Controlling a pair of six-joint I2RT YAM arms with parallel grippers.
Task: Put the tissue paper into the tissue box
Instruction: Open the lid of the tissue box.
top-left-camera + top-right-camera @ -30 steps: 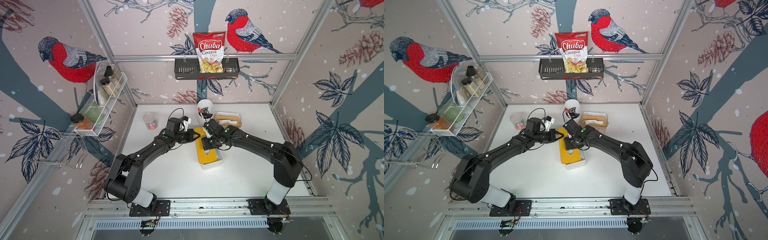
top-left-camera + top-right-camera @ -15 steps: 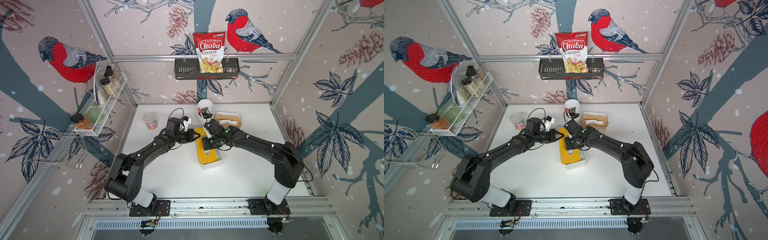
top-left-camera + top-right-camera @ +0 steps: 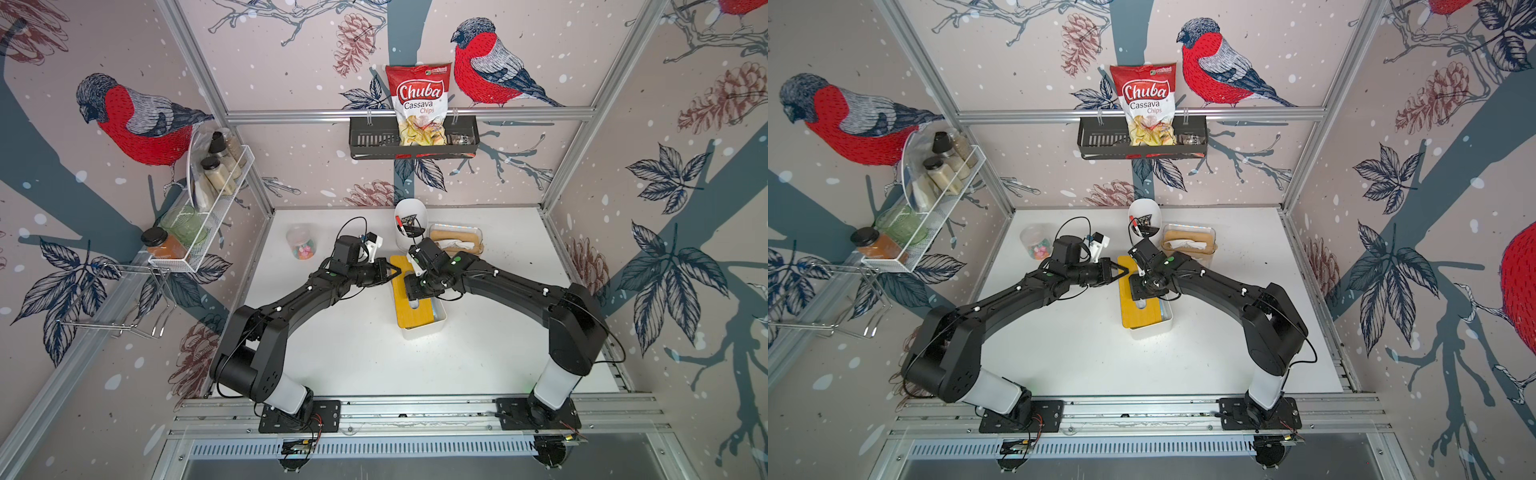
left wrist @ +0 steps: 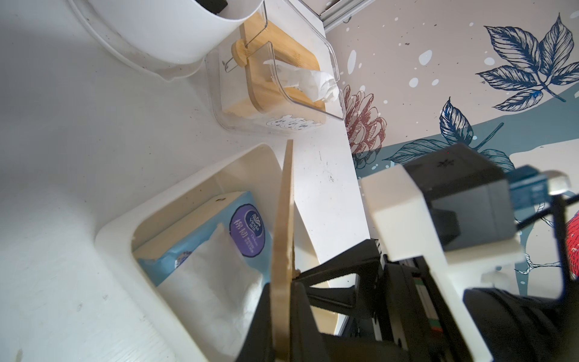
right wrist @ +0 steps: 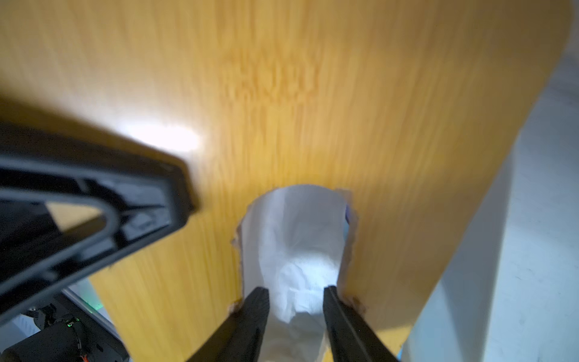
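Bases sit on the front rail. From there both arms bend at the elbow and their forearms converge over the white table point(image 3: 353, 365).

We note the left gripper point(image 3: 397, 271) lying sideways, its jaws pinching the edge of the bamboo lid point(image 3: 415, 320). In the left wrist view the lid is edge-on and tilted up off the white tissue box point(image 4: 116, 228).

The right gripper point(image 5: 296, 293) points steeply down at the lid's slot point(image 3: 414, 305). Its jaws stand partly spread with white tissue paper point(image 5: 297, 244) filling the gap. We cannot tell whether they squeeze it.

The tissue is crumpled and soft and shows through the slot. The rest lies inside the box in a pale blue pack point(image 4: 200, 232) torn open on top. Its purple oval label point(image 4: 250, 224) reads "Vinda"; the smaller print is unreadable.

Just beyond the box are a clear holder point(image 3: 457, 245) with a bamboo insert and a tissue wad, a white cup point(image 3: 409, 216) and a candy jar point(image 3: 301, 247).

On the back wall, a black shelf point(image 3: 365, 141) carries a red bag point(image 3: 417, 104) marked "Chuba Cassava Chips".
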